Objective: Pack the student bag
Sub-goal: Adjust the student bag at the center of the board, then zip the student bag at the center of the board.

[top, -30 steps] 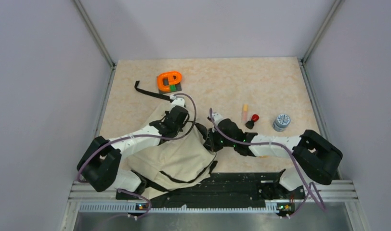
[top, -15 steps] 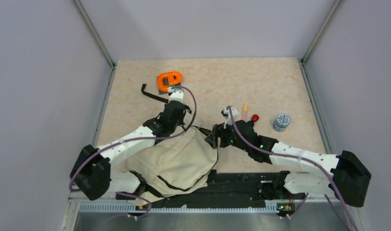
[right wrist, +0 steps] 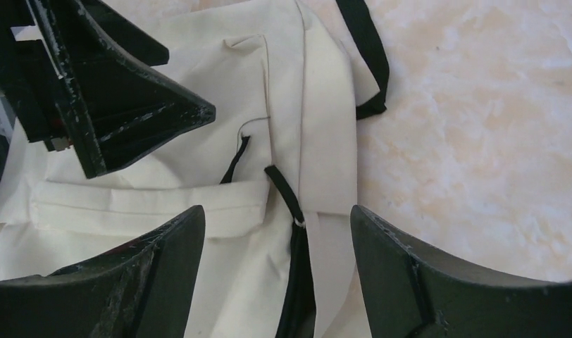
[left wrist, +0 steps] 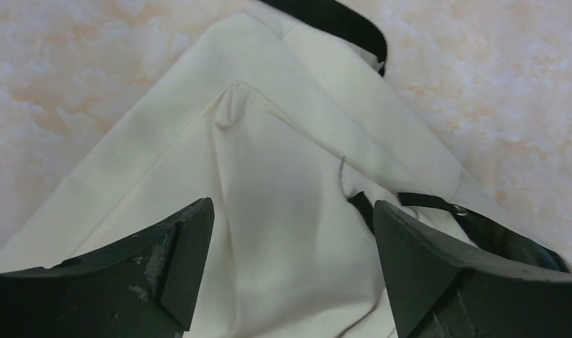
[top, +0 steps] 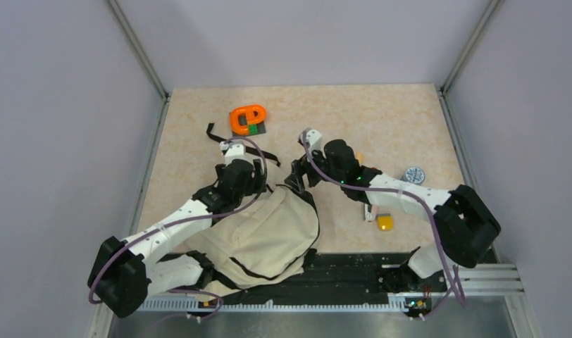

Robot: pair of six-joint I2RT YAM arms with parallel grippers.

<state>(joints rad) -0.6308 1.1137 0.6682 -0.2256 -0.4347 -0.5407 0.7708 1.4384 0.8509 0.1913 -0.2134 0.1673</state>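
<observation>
The student bag (top: 265, 232), beige fabric with black straps, lies slumped on the table just ahead of the arm bases. My left gripper (top: 242, 184) hovers open over the bag's upper left corner. In the left wrist view the pale fabric (left wrist: 283, 162) shows between the spread fingers (left wrist: 181, 253), and nothing is held. My right gripper (top: 297, 176) stands open over the bag's upper right edge. In the right wrist view a black zipper pull with a small ring (right wrist: 287, 197) lies between its fingers (right wrist: 163, 260). The left gripper's fingers (right wrist: 139, 116) show there at the upper left.
An orange and green object (top: 247, 118) sits at the back left, with a loose black strap (top: 223, 139) in front of it. A round grey-blue item (top: 413, 174) lies to the right. A small yellow item (top: 384, 222) rests beside the right forearm.
Both grippers have opened and let go of the bag's fabric. The bag has sunk back toward the arm bases. The left gripper has barely shifted; the right one has moved up and left.
</observation>
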